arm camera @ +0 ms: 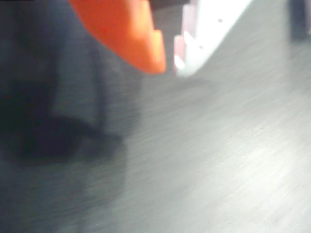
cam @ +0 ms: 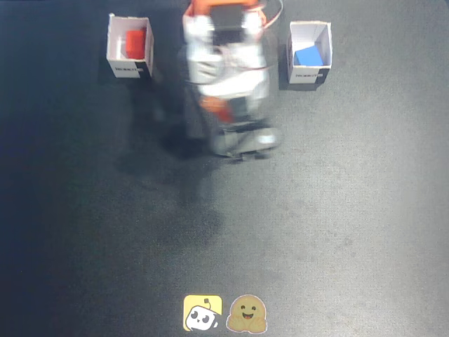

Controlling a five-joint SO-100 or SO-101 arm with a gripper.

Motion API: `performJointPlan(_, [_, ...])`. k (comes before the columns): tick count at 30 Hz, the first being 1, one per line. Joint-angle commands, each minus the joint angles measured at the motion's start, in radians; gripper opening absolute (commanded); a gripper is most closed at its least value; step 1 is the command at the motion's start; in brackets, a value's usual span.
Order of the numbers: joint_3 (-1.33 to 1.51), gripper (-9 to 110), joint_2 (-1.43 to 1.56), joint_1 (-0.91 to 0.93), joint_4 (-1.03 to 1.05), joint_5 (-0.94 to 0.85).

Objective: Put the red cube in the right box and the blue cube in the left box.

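From where I sit, the nearest thing is the gripper (arm camera: pixel 170 65) itself: in the wrist view its orange finger (arm camera: pixel 126 34) and white finger (arm camera: pixel 209 29) come in from the top edge with their tips nearly together, a thin slit between them and nothing held, only blurred grey mat (arm camera: pixel 218 160) beneath. The smear is heavy, so I would call the jaws close to shut rather than swear to it. In the fixed view the arm (cam: pixel 228 77) is folded near its base at the top middle, midway between the two boxes and touching neither, and its blur shows it is still moving. Two small cartoon stickers (cam: pixel 223 313) lie at the bottom edge of the mat, well apart from everything. Farther out, the red cube (cam: pixel 135 43) rests inside the white box (cam: pixel 130 46) at the view's left, and the blue cube (cam: pixel 306 56) rests inside the other white box (cam: pixel 309 53) at the view's right. Both boxes stand upright with their black label strips facing the camera. Since the arm faces the camera, its own right is the view's left, so I read both cubes as correctly sorted and the task as finished.
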Motion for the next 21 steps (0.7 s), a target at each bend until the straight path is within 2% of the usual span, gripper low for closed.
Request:
performJointPlan(1, [-0.034,0,0.083,0.084,-0.025,-0.051])
performJointPlan(8, [0.083,0,0.166,0.107,-0.115,-0.054])
performJointPlan(13, [0.195,0,0.222,0.041,-0.235,-0.038])
performJointPlan(21, [0.304,0,0.287,-0.014,-0.302,-0.035])
